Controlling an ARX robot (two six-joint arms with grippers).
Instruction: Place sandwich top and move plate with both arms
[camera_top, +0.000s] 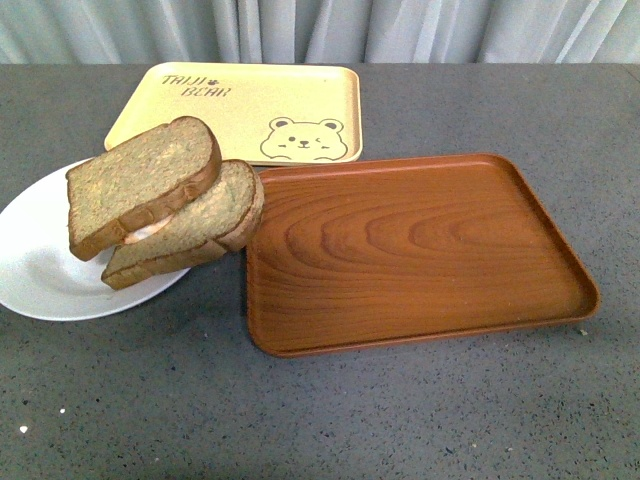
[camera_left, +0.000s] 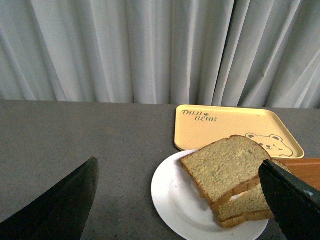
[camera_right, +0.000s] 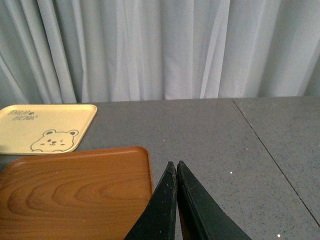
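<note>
The sandwich top (camera_top: 145, 185) leans on another slice (camera_top: 205, 225) on the plate (camera_top: 40, 270). My left end effector (camera_left: 178, 166) is wide open, my right end effector (camera_right: 175, 167) closed, both empty.

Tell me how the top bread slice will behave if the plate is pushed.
The sandwich top sits tilted and offset on the lower slice, so a jolt would probably slide it off. Its thick, porous crumb suggests it is light and squashy, likely denting under a firm pinch.
</note>
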